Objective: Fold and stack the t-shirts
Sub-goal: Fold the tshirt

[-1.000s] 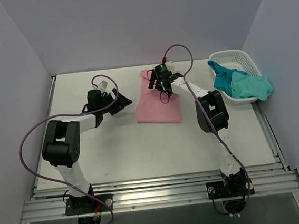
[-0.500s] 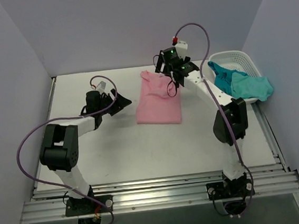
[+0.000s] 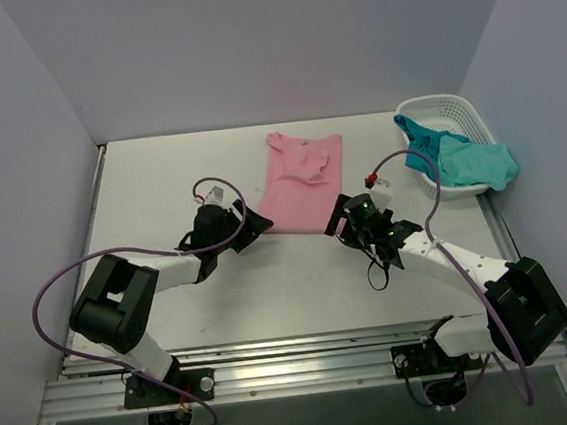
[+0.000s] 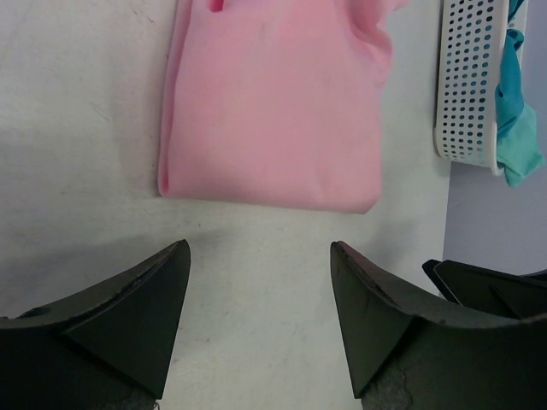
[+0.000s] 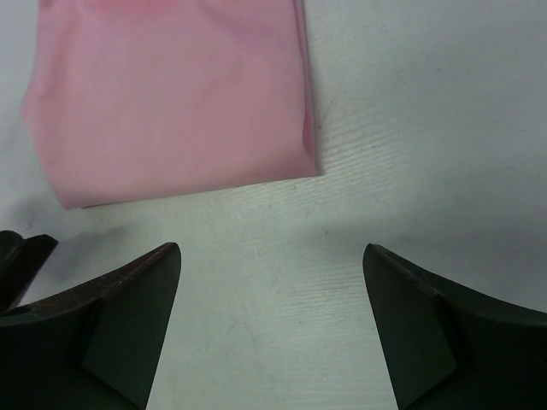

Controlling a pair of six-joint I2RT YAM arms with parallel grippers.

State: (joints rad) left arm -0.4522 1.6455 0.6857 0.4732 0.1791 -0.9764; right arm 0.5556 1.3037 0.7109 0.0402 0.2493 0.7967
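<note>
Pink t-shirt (image 3: 304, 180) on white table (image 3: 159, 174) between pale lavender walls (image 3: 247, 45)

Plain pink t-shirt (image 3: 303, 182), teal t-shirts (image 3: 465, 163), white lattice basket (image 3: 444, 109), white table (image 3: 150, 185).

The pink t-shirt (image 3: 304, 182) lies folded flat; the teal t-shirts (image 3: 465, 162) sit crumpled in the basket (image 3: 438, 101), spilling over its rim.

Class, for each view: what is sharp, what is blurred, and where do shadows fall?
Top external: evenly lit, sharp, no glare. Left wrist: pink t-shirt crisp, left gripper's fingers soft-edged, grey shadow on the table ahead of them. Right wrist: table grain crisp, right gripper's fingers blurred.
</note>
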